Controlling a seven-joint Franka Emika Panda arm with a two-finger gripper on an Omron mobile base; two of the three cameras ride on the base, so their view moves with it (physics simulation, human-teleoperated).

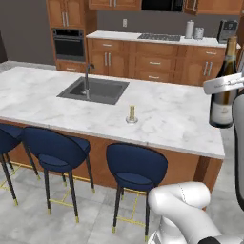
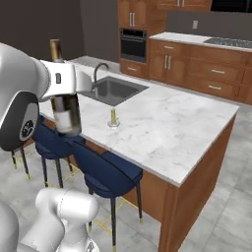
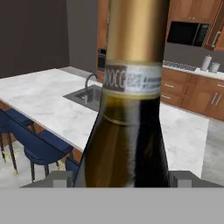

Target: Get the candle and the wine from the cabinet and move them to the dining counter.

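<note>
My gripper point(image 1: 223, 86) is shut on the wine point(image 1: 222, 102), a dark bottle with a pale label and gold neck, held upright in the air by the near right end of the dining counter point(image 1: 43, 93). In the right base view the gripper point(image 2: 66, 81) clasps the wine point(image 2: 66, 115) above the stools. The wine point(image 3: 131, 109) stands close up in the hand view, between the gripper point(image 3: 120, 178) fingers. The small candle point(image 1: 131, 114) stands on its dish on the marble top, right of the sink; it is also in the right base view point(image 2: 113, 118).
A dark sink point(image 1: 94, 89) with a faucet is set into the dining counter. Navy stools point(image 1: 136, 167) line its near side. Behind it are a worktop with a cooktop point(image 1: 158, 37), drawers, a wall oven point(image 1: 69, 44) and brown wall cabinets point(image 1: 114, 4).
</note>
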